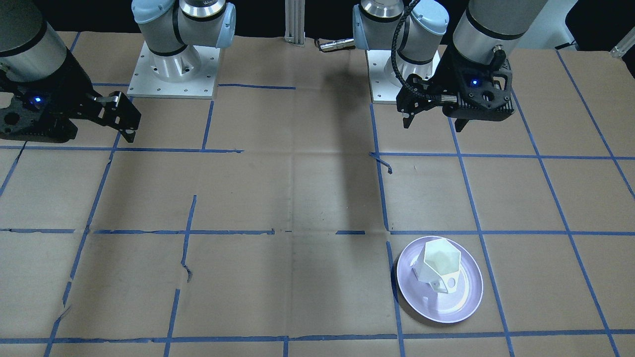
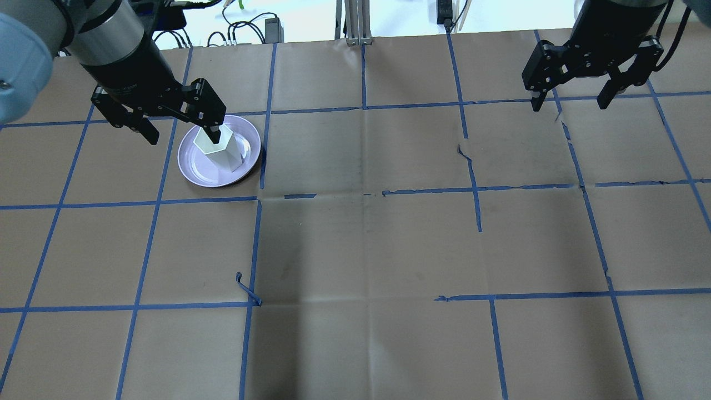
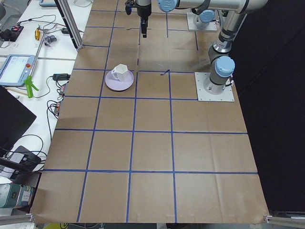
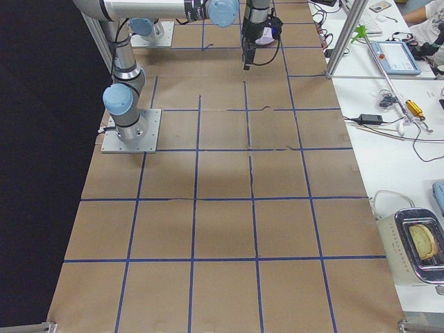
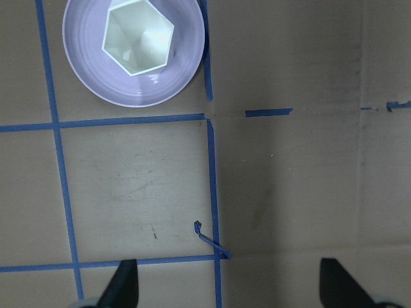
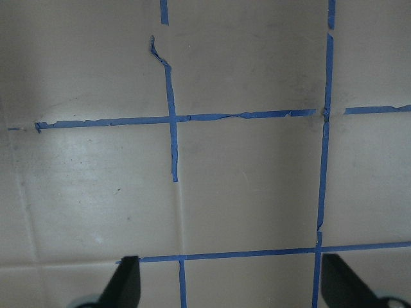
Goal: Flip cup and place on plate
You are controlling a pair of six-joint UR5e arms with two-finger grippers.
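The white faceted cup (image 1: 439, 265) stands upright, rim up, on the lavender plate (image 1: 464, 306), with its handle toward the operators' side. The left wrist view looks down into the cup (image 5: 138, 42) on the plate (image 5: 176, 83). My left gripper (image 1: 432, 124) is open and empty, raised high, on the robot's side of the plate; its fingertips (image 5: 125, 282) frame bare table. My right gripper (image 2: 569, 104) is open and empty, far across the table, over bare paper in its wrist view (image 6: 231, 282).
Brown paper with a blue tape grid (image 2: 366, 194) covers the table. The arm bases (image 1: 173, 69) stand at its robot side. A side bench (image 3: 28, 67) with cables and a tablet lies along the table's operators' side.
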